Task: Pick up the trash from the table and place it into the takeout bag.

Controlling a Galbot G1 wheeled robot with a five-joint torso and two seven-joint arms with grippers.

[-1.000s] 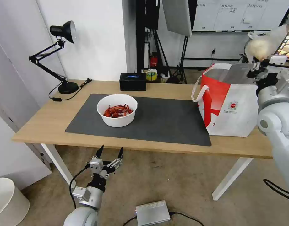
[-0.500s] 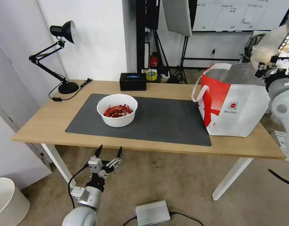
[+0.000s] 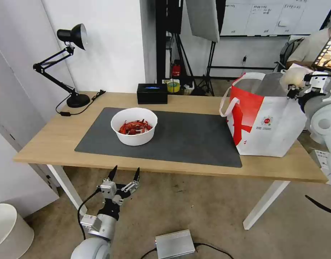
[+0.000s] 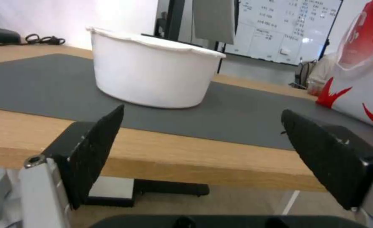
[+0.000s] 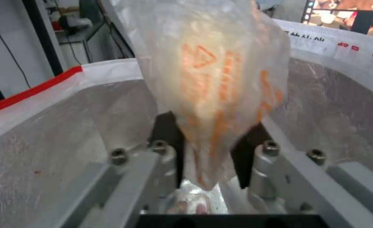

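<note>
The table point(image 3: 50, 140) runs across in front of me, light wood with a dark grey mat point(image 3: 187, 136) over its middle. At its right end stands the takeout bag point(image 3: 277, 133), upright, mouth open, foil lining showing. On the mat, well apart from the bag, sits the white bowl of crayfish shells point(image 3: 134, 126).

My right gripper point(image 5: 207, 139) is at the bag's mouth, jaws pinched narrow on the plastic wad point(image 5: 211, 66), which stands above the fingertips with the foil walls around it. I judge this wad almost weightless, soft and slick; it crushes rather than resists, so a pinch low on its gathered end holds best. The bowl looks stiffer and heavier, with loose shells that would spill if tilted; its rim is the place to take it.

My left gripper point(image 3: 124, 176) is held level just in front of the table's near edge, slightly above the top, jaws wide and empty.

The right wrist view reveals orange print on the wad and debris on the bag's floor. The left wrist view gives the bowl's side wall point(image 4: 152, 76) at table height.
</note>
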